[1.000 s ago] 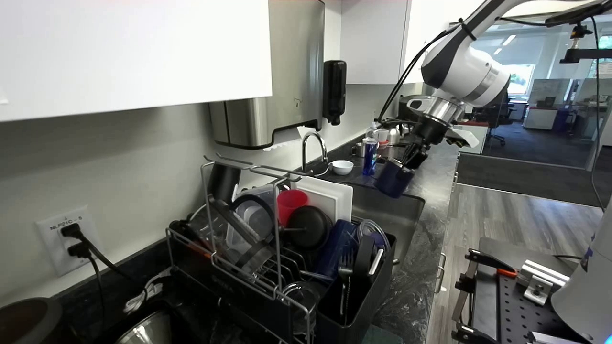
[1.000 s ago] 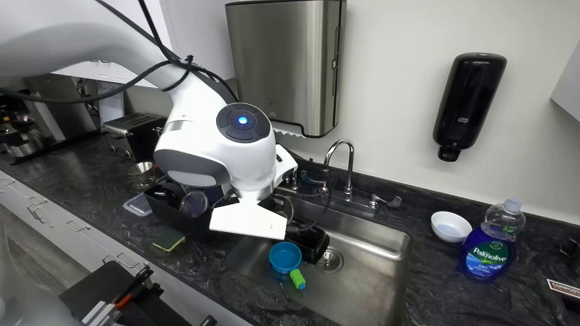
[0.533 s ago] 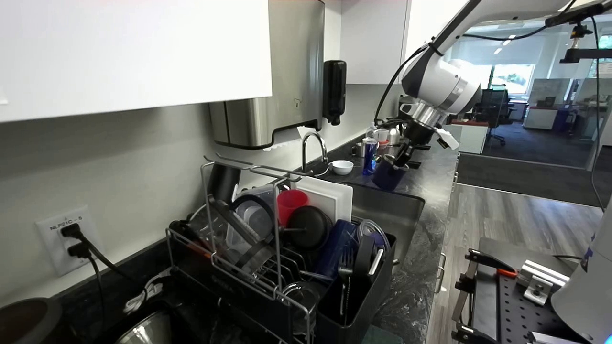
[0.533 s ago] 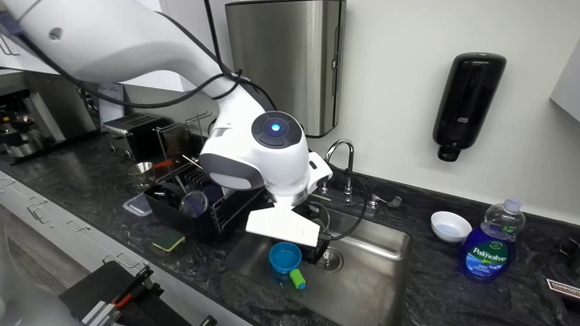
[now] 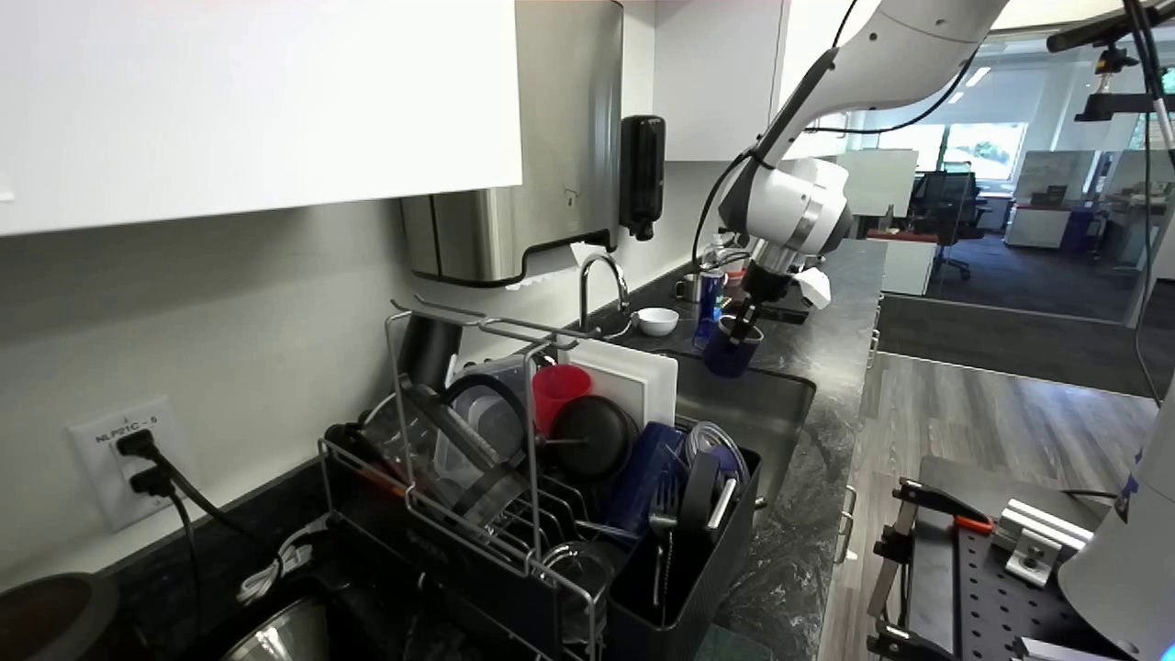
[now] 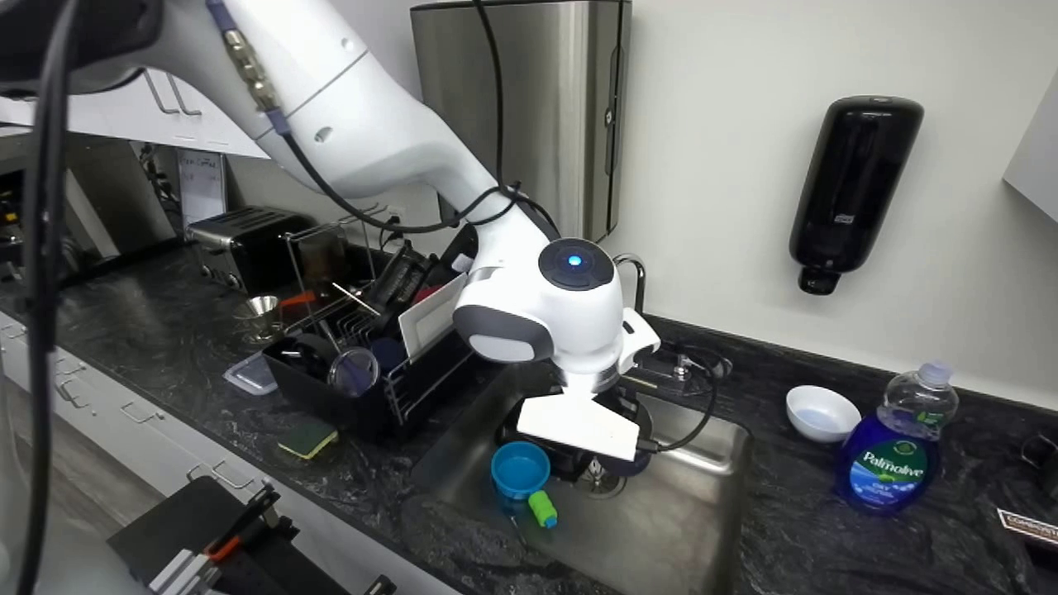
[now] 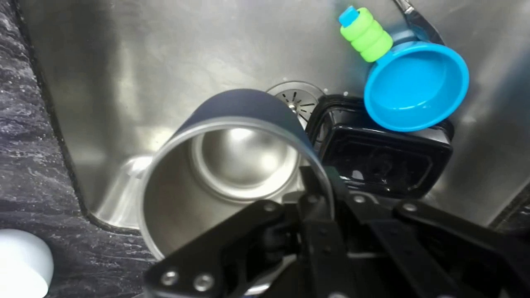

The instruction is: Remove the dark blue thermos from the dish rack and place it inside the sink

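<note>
The dark blue thermos (image 5: 728,356) has an open mouth and a bare metal inside. In the wrist view the thermos (image 7: 248,101) is seen from its mouth, tilted, with the sink below it. My gripper (image 5: 745,323) is shut on its wall; in the wrist view the gripper (image 7: 323,182) has one finger inside the rim and one outside. In an exterior view the white wrist plate hides most of the thermos. It hangs above the steel sink (image 6: 661,529), which also shows in the wrist view (image 7: 198,62). The dish rack (image 5: 535,477) stands beside the sink.
In the sink lie a light blue cup (image 6: 521,469), a green piece (image 6: 543,508) and a black container (image 7: 381,157). The faucet (image 5: 587,285) rises behind the sink. A white bowl (image 6: 822,413) and a soap bottle (image 6: 893,454) stand beside it. Another blue vessel (image 5: 647,477) is in the rack.
The arm has carried the thermos further over the sink: leftward in an exterior view, rightward and slightly down in an exterior view from the other side. The grip looks the same.
</note>
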Controlling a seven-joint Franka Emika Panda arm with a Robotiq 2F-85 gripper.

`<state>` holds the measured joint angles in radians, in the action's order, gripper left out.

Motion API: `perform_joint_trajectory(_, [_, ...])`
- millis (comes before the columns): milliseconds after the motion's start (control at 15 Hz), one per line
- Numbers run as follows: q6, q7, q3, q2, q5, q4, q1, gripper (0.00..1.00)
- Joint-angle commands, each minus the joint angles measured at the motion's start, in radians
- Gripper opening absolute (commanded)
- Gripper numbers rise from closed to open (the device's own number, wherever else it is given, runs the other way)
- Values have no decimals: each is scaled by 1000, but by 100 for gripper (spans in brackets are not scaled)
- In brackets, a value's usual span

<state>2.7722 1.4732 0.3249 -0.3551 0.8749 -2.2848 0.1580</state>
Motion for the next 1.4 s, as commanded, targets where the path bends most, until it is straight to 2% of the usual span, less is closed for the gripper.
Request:
perform_joint_trajectory(0, [38, -44, 6, -109, -8, 82, -6, 2])
perform_joint_trajectory(267, [55, -66, 15, -203, -8, 133, -2, 2])
perform_joint_trajectory(733, [74, -73, 37, -293, -12, 161, -12, 2])
perform_joint_trajectory(1333, [63, -109, 24, -402, -8, 225, -30, 2])
